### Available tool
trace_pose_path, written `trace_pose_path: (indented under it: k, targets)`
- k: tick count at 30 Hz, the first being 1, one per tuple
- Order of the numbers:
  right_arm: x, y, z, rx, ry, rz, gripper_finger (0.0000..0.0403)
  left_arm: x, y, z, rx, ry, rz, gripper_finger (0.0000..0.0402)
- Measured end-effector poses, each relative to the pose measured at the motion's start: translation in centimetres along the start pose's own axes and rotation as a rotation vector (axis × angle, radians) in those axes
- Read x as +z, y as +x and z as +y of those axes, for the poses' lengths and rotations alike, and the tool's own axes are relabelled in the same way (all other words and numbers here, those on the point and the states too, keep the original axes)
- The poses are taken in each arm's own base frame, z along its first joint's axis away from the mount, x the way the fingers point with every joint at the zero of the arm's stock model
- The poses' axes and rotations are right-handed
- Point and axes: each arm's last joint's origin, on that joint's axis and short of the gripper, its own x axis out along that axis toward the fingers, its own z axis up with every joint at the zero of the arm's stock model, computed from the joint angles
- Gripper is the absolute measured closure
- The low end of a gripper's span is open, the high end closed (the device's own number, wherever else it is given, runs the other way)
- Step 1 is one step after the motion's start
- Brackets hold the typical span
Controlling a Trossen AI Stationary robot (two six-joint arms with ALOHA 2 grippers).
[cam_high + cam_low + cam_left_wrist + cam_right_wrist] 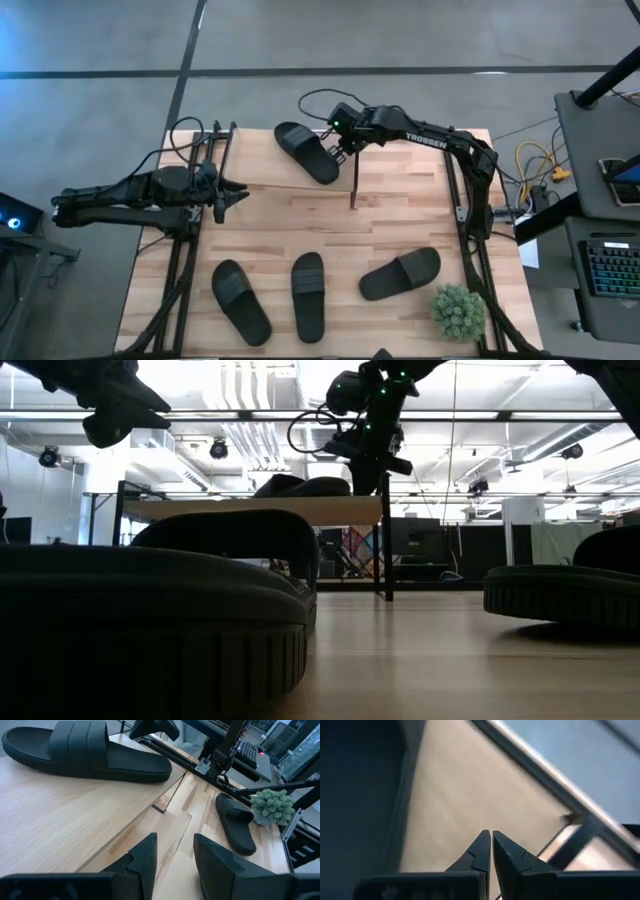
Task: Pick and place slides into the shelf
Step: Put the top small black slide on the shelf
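Observation:
One black slide (305, 152) lies flat on its sole on the shelf's light plank top (255, 165), toward the plank's right end. The same slide shows in the left wrist view (90, 747) and as a dark mass in the right wrist view (355, 795). My right gripper (338, 155) is shut and hovers just right of this slide, its tips over the bare plank (460, 795). My left gripper (243, 192) is open at the shelf's left end, above the plank (60, 810). Three more slides (240, 300) (308, 295) (400, 273) rest on the table's near part.
A small green plant (458, 312) stands at the table's near right corner, next to the rightmost slide (235, 822). Bare wood lies between the shelf and the near slides. Black frame rails run along both table sides. In the low view, slides (150, 610) fill the foreground.

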Motion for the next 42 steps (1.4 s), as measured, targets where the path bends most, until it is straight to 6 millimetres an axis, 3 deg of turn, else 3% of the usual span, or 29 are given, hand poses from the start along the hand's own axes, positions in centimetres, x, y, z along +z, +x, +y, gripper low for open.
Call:
trace_pose_path:
  k: [7, 12, 17, 23, 28, 33, 42]
  targets:
    - [-0.5, -1.8, 0.9, 0.205, -0.076, 0.057, 0.0390, 0.0, 0.0, 0.0, 0.000, -0.001, 0.000, 0.0288]
    - [-1.6, -4.1, 1.8, 0.230, -0.138, 0.116, 0.0390, 0.0, 0.0, 0.0, 0.000, 0.000, 0.000, 0.0288]
    - [-3.2, -5.7, 3.6, 0.445, -0.192, 0.227, 0.0390, 0.0, 0.1, 0.0, 0.001, 0.001, 0.003, 0.0288]
    - [-5.2, -4.1, 6.8, 0.446, -0.260, 0.283, 0.0390, 0.0, 0.2, 0.0, 0.004, 0.002, 0.007, 0.0288]
    - [-6.0, -3.0, 8.2, 0.351, -0.298, 0.273, 0.0390, -0.1, 0.3, 0.0, 0.007, 0.003, 0.015, 0.0288]
    - [-6.1, -2.0, 8.2, 0.229, -0.275, 0.257, 0.0390, -0.1, 0.5, -0.1, 0.011, 0.006, 0.024, 0.0288]
    - [-5.0, -1.2, 6.5, 0.062, -0.199, 0.195, 0.0390, -0.2, 0.8, -0.1, 0.010, 0.008, 0.041, 0.0288]
